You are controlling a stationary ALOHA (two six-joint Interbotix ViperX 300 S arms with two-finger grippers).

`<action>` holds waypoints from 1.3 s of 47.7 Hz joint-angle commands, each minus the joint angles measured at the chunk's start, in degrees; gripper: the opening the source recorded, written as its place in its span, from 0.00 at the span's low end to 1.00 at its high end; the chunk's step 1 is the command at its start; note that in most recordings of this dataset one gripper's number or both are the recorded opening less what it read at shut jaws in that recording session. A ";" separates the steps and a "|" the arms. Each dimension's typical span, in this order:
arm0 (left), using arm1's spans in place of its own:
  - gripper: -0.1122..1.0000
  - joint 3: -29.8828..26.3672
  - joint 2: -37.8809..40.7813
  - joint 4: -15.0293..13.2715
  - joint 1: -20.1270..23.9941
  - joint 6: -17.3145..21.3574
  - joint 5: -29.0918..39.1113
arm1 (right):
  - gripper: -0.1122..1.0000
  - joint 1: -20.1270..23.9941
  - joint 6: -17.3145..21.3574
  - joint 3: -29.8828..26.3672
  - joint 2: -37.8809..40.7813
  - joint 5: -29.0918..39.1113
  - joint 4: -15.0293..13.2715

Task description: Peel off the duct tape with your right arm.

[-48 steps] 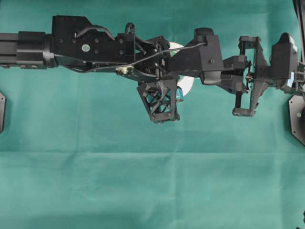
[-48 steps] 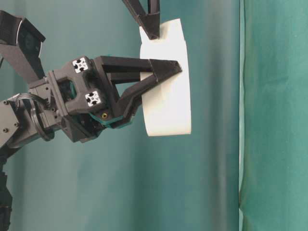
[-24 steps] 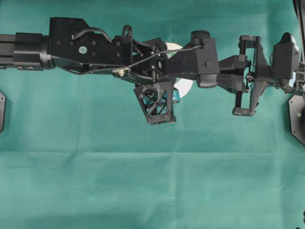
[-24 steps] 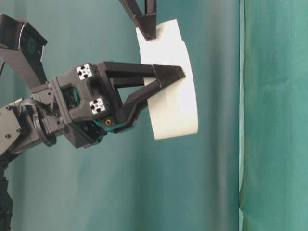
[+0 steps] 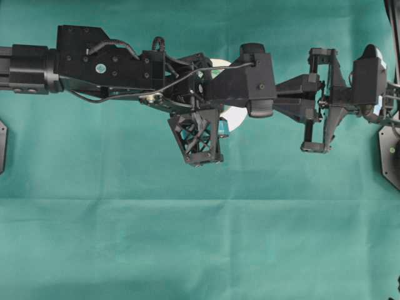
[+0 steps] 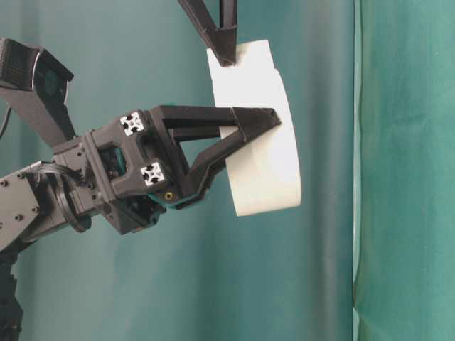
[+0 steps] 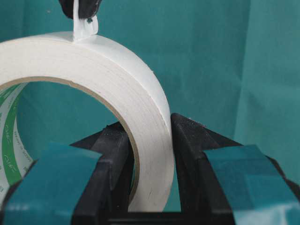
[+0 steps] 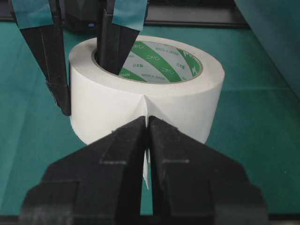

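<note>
1. The green cloth (image 5: 187,250) is covering the whole work surface and is hanging as a backdrop in the table-level view.
2. The left arm (image 5: 94,62) is reaching in from the left of the overhead view, and the right arm (image 5: 294,94) is meeting it from the right.
3. The left gripper (image 6: 252,131) is clamping the wall of the duct tape (image 6: 263,142): one finger is sitting inside the core and the other is pressing on the outer face (the roll is hanging in the air, clear of the cloth).
4. The right gripper (image 8: 146,129) is pinching shut on the loose strip (image 7: 83,26), its two fingertips (image 8: 131,136) a short way off the roll's outer face.
5. The strip is standing up from the roll, a short tab caught between those tips.
</note>
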 commanded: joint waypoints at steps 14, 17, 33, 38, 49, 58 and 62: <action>0.30 -0.44 -3.25 0.09 -0.53 0.09 -0.26 | 0.02 -0.26 -0.09 -1.58 0.70 -1.32 0.00; 0.30 -0.53 -3.34 0.09 -0.70 0.09 -0.18 | 0.02 -0.26 -0.09 -1.58 0.70 -1.41 0.00; 0.30 -0.53 -3.43 0.44 -1.93 0.53 -0.35 | 0.02 -0.70 -0.09 -1.85 1.58 -2.29 0.00; 0.30 -0.53 -3.52 0.35 -2.29 1.23 -0.35 | 0.02 -1.23 -0.18 -2.20 2.37 -2.37 0.00; 0.29 -0.18 -4.13 0.35 -2.99 1.76 -0.44 | 0.02 -2.37 -0.18 -2.46 3.08 -2.46 0.00; 0.30 1.32 -4.92 0.35 -2.90 1.76 -0.44 | 0.02 -2.90 -0.18 -2.37 3.08 -2.72 0.00; 0.30 1.93 -5.27 0.35 -2.90 1.76 -0.53 | 0.02 -3.16 -0.18 -2.29 3.08 -2.72 0.00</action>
